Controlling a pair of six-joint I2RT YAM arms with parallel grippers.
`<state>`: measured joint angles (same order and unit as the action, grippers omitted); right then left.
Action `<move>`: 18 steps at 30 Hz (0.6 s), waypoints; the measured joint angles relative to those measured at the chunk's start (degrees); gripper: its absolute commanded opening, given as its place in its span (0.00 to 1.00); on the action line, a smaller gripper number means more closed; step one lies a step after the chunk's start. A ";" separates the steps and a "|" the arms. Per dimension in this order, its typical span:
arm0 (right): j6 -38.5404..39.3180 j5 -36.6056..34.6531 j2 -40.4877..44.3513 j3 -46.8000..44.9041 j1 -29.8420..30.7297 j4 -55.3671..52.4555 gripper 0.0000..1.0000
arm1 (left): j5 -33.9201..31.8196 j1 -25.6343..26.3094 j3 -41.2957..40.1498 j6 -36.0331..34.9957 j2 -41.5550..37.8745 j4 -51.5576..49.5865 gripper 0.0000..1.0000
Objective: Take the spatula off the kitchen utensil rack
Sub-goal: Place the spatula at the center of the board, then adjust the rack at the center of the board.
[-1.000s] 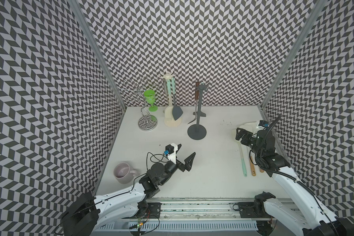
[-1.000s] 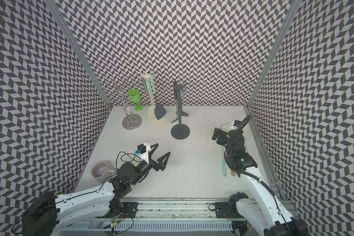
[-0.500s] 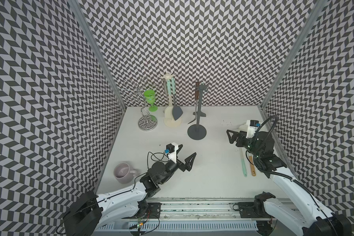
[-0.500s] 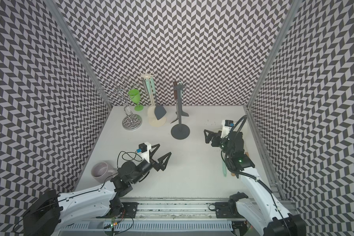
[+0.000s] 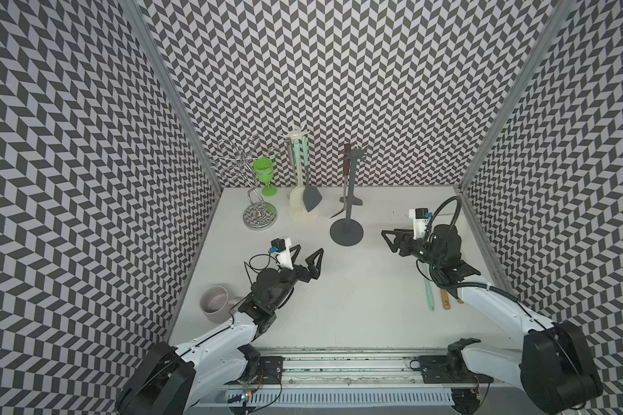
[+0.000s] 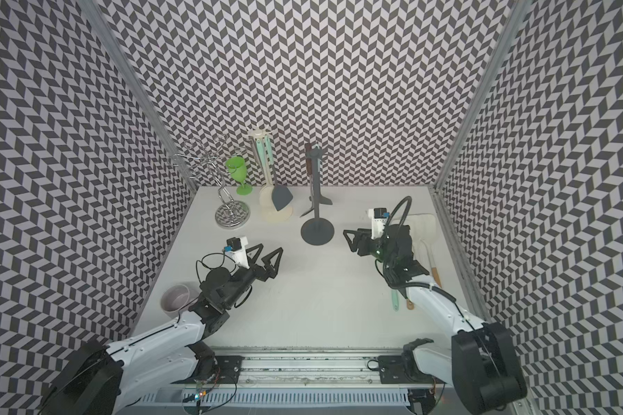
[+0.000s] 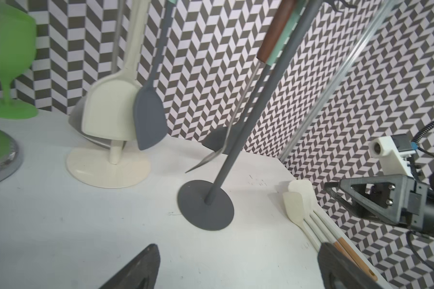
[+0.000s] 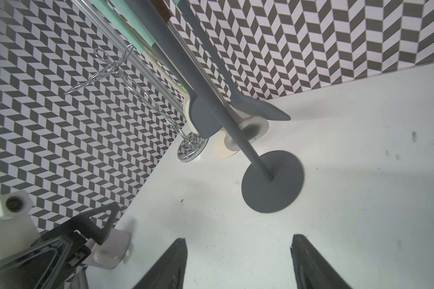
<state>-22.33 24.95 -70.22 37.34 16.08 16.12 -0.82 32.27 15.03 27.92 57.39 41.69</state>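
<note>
Facing dark rack (image 5: 346, 233), right end effector (image 5: 388, 241); bare table (image 5: 372, 248) between.

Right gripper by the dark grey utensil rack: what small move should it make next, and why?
Probably advance the right gripper toward the dark grey spatula hanging on the dark grey utensil rack: its jaws stand apart, empty, pointing at that rack, short of it.
</note>
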 measured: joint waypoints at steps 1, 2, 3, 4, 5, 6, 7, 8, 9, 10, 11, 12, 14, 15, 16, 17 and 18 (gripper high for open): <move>0.17 -0.04 -1.25 0.94 0.55 0.50 0.60 | 0.42 -0.57 0.00 0.37 -0.02 -0.02 1.00; 0.31 -0.07 -2.49 1.99 1.14 0.92 0.58 | 0.72 -0.79 0.00 0.61 -0.04 -0.04 1.00; 0.44 -0.11 -3.50 2.84 1.60 1.36 0.57 | 0.92 -0.81 0.00 0.76 -0.07 -0.07 1.00; 0.52 -0.42 -4.81 3.87 2.23 2.08 0.54 | 1.20 -0.83 0.00 0.96 -0.13 -0.11 1.00; 0.70 -0.81 -5.97 4.81 2.75 2.71 0.51 | 1.38 -0.83 0.00 1.14 -0.24 -0.22 1.00; 0.87 -1.25 -7.13 5.66 3.23 3.32 0.48 | 1.53 -0.83 -0.02 1.22 -0.44 -0.28 1.00; 0.98 -1.95 -8.44 6.69 3.74 3.87 0.44 | 1.62 -0.83 -0.04 1.27 -0.66 -0.28 1.00; 1.11 -2.69 -9.68 7.48 4.07 4.39 0.39 | 1.62 -0.94 -0.04 1.31 -0.92 -0.28 1.00; 1.16 -3.34 -10.99 8.20 4.35 5.07 0.36 | 1.62 -0.94 -0.07 1.31 -1.20 -0.28 1.00; 1.14 -4.07 -12.50 8.98 4.50 5.77 0.33 | 1.62 -1.01 -0.13 1.31 -1.55 -0.28 1.00; 1.09 -4.59 -14.10 9.68 4.76 6.51 0.30 | 1.64 -1.09 -0.24 1.33 -1.86 -0.22 1.00; 0.87 -5.05 -15.72 10.43 4.90 7.06 0.28 | 1.64 -1.09 -0.39 1.33 -2.10 -0.20 1.00; 0.52 -6.08 -19.47 11.96 5.44 8.07 0.25 | 1.64 -1.18 -0.68 1.33 -2.36 -0.20 1.00; 0.35 -6.60 -20.98 12.52 5.64 8.33 0.24 | 1.66 -1.18 -0.79 1.33 -2.34 -0.20 1.00; 0.26 -7.32 -22.69 13.25 6.03 8.46 0.23 | 1.68 -1.18 -0.90 1.36 -2.34 -0.22 1.00; 0.22 -7.93 -24.04 13.79 6.45 8.46 0.22 | 1.77 -1.18 -0.98 1.38 -2.34 -0.22 1.00; 0.20 -8.79 -25.53 14.40 7.08 8.50 0.20 | 1.86 -1.18 -1.01 1.40 -2.32 -0.22 1.00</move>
<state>-22.13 16.16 -95.74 51.75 23.16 24.62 1.04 31.09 14.02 29.32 55.07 41.47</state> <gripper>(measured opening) 0.222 0.996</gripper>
